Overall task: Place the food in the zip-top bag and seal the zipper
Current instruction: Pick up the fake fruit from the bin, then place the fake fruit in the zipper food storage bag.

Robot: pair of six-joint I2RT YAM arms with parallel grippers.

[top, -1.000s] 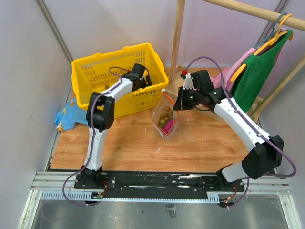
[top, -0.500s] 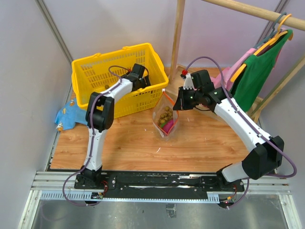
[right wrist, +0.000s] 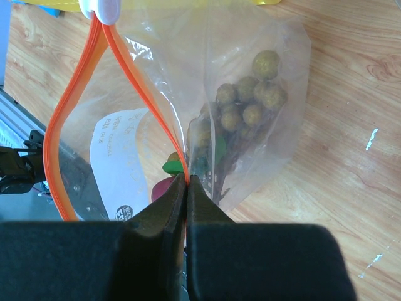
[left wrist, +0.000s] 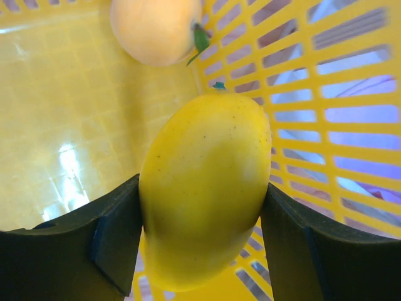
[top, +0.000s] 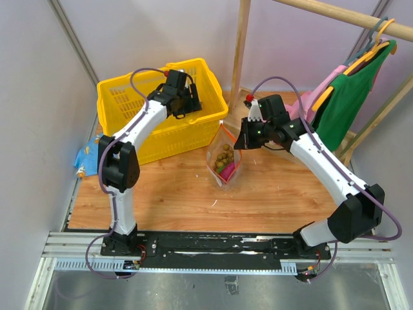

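Since the earlier frame the left arm has lifted, raising the left gripper higher above the floor of the yellow basket. On the table, the zip-top bag stands just beside the basket's front wall, holding the grapes and a dark pink piece. The right gripper is clamped tight on one strip of the zipper; the mouth gapes, and the strips meet at the white slider. Farther back, the left jaws grip a yellow mango on both sides; a peach-coloured fruit lies beyond it in the basket
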